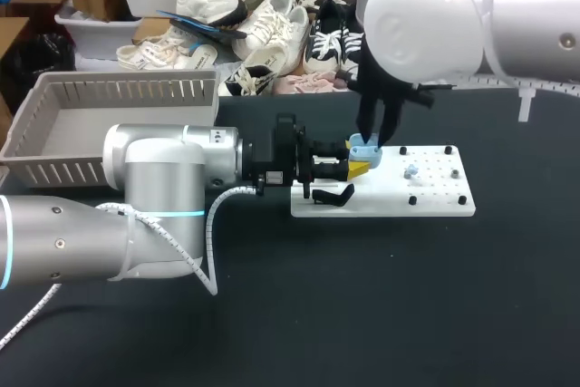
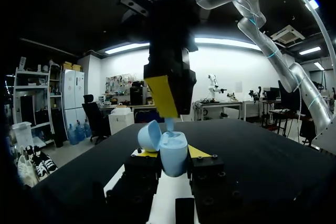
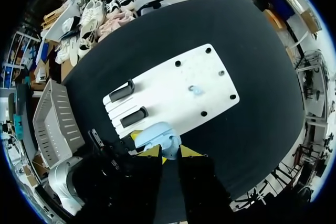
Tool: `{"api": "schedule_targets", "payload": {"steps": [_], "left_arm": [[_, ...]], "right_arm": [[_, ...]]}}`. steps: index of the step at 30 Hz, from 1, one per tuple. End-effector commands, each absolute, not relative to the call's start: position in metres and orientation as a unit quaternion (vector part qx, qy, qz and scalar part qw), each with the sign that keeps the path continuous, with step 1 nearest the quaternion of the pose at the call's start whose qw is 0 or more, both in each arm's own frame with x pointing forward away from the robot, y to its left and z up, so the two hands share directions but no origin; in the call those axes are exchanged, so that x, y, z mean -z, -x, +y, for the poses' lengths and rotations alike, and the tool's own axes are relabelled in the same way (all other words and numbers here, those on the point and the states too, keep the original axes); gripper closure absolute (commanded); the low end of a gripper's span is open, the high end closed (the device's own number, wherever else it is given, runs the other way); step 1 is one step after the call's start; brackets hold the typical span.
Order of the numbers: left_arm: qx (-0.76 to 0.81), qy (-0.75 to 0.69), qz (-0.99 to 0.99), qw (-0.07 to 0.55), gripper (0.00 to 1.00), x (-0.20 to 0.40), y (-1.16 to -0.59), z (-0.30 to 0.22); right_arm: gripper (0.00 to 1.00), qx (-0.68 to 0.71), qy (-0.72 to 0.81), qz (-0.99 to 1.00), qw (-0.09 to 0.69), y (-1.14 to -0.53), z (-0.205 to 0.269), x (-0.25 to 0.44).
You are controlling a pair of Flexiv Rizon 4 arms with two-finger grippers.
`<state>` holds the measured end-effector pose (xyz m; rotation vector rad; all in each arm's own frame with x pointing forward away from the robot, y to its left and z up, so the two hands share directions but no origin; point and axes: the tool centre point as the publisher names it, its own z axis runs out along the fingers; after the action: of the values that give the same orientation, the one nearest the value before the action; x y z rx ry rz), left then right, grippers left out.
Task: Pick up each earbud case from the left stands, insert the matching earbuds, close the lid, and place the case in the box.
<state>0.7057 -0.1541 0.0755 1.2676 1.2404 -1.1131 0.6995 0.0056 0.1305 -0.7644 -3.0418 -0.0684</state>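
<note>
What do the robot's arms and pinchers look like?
The left arm and right arm are fat, round, silver-grey tubes. The left one wears a glowing light-blue ring and a curly white cable. The left gripper and right gripper are black, each with two bright yellow fingertips.

Space above the earbud case (image 2: 173, 153) is blocked: the right gripper (image 3: 165, 153) hangs straight over it. Both flanks are taken by the left gripper (image 2: 169, 155), whose arm lies across the table (image 1: 362, 314) at left. 2 black stands (image 3: 122, 91) crowd the white board's (image 1: 444, 201) left end. The right end carries only low pegs (image 1: 412, 199) and a light-blue earbud, open from front and right.
</note>
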Motion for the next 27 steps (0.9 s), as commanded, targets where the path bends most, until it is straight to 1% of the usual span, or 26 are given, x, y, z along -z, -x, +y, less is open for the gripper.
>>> {"api": "schedule_targets", "payload": {"steps": [1,27], "left_arm": [[0.460,-0.524,0.512,0.501,1.00,-0.0749,-0.7056,-0.1542],[0.460,-0.524,0.512,0.501,1.00,-0.0749,-0.7056,-0.1542]], "right_arm": [[1.00,0.023,0.244,-0.969,0.001,-0.6966,0.0058,-0.1294],[1.00,0.024,0.238,-0.971,0.005,-0.6942,0.0110,-0.1289]]}}
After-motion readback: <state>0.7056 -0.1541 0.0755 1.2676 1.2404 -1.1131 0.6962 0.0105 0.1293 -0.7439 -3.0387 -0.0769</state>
